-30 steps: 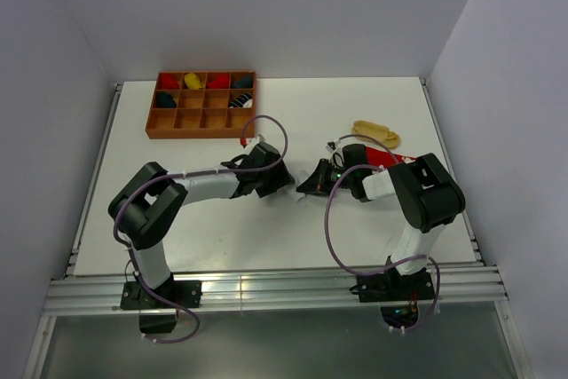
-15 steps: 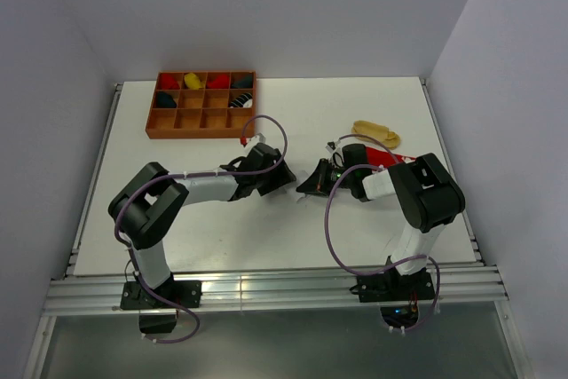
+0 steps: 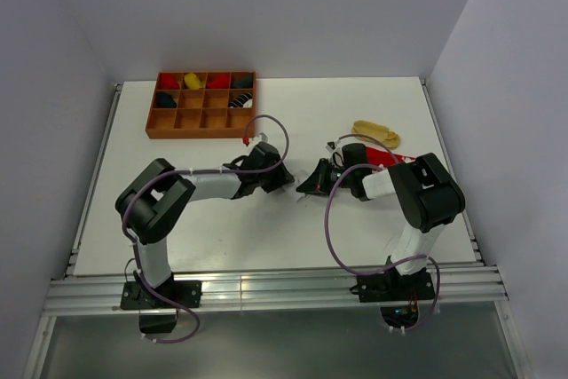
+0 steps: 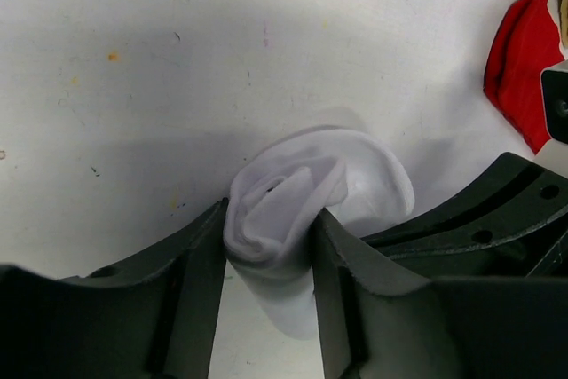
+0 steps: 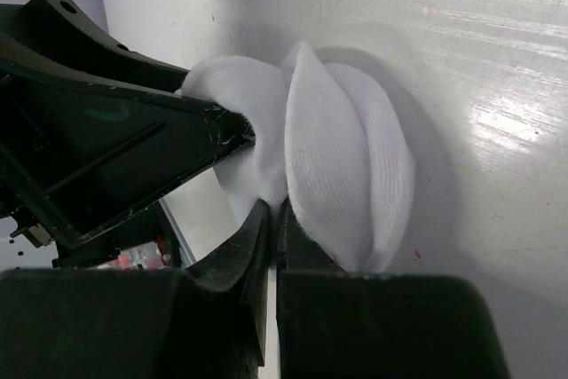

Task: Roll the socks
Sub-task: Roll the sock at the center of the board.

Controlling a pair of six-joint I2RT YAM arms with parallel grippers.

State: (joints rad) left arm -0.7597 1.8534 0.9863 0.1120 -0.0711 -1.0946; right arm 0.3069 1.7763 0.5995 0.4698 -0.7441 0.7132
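Closing in since a second ago, the left hand (image 4: 268, 224) is now narrowing its jaws, and its arm is sitting a little nearer the middle of the surface (image 4: 177, 59). Both dark fingers are pressing the flanks of the white sock (image 4: 302, 188), which is bunching into a loose coil between them. The coil's spiral end is facing up out of the jaws, so its axis seems to be running lengthwise along the fingers rather than across them.

From the opposite side the right hand (image 5: 273, 213) is meeting it almost tip to tip. Its jaws are standing fully together and appear to be pinching a thin fold of the same sock, whose ribbed knit is bulging out in soft, rounded lobes. The sock is lying between the two hands, so both are equally near it, and any further roll is turning on that shared grip.

Beyond the right hand, the red sock (image 3: 380, 157) is lying flat, and the tan sock (image 3: 376, 137) is lying flat just past it, both unrolled. Well apart, at the far left, the wooden tray (image 3: 201, 131) is holding small coloured bundles.
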